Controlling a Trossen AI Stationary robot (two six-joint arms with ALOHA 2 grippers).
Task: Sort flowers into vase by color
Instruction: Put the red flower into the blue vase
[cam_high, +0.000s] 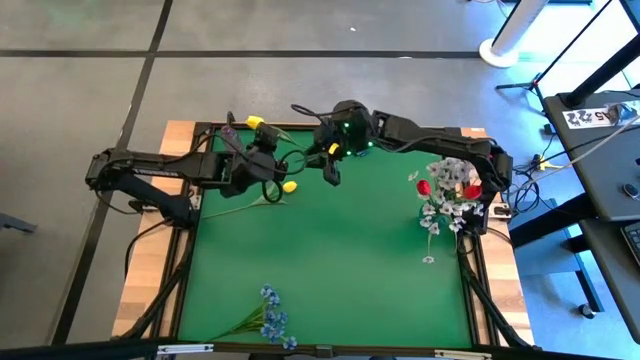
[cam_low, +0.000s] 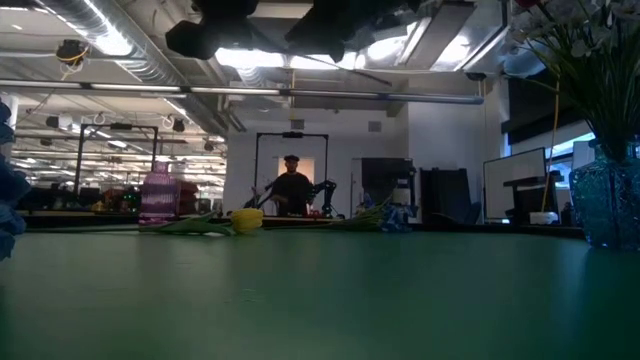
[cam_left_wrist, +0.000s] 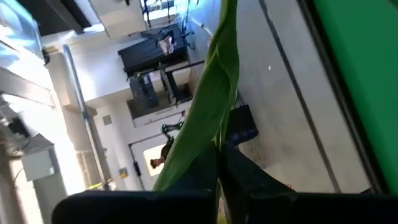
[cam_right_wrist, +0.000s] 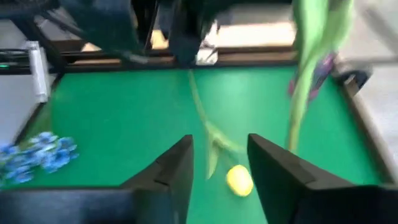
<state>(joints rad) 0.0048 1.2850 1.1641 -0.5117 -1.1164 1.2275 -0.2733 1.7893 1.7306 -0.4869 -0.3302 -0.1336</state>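
Overhead, the left gripper (cam_high: 262, 150) jaws hold a yellow tulip (cam_high: 255, 122) aloft; right gripper (cam_high: 331, 172) jaws gape nearby, seemingly next to grasp it.

An open robotics lab: exposed ceiling ducts (cam_low: 130, 60), workbenches with monitors (cam_low: 515, 185), another robot arm (cam_low: 322, 192) behind.
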